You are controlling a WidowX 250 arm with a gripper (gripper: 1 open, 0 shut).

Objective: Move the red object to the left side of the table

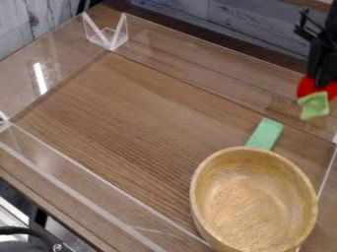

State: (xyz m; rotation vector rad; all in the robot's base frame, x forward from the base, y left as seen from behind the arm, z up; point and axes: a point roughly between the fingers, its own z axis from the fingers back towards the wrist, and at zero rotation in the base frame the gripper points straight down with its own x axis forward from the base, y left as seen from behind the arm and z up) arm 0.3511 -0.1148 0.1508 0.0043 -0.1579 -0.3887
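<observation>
You are looking at the gripper (pixel 316 91) clamping the red object (pixel 313 98) and holding it in the air at the right edge of the table (pixel 145 108), above the green block (pixel 266 133) and beyond the wooden bowl (pixel 255 202). It is looking light, small and rounded — probably smooth, so likely to slip. Pinching across its red body — not the leafy green end — seems the safest hold.
</observation>
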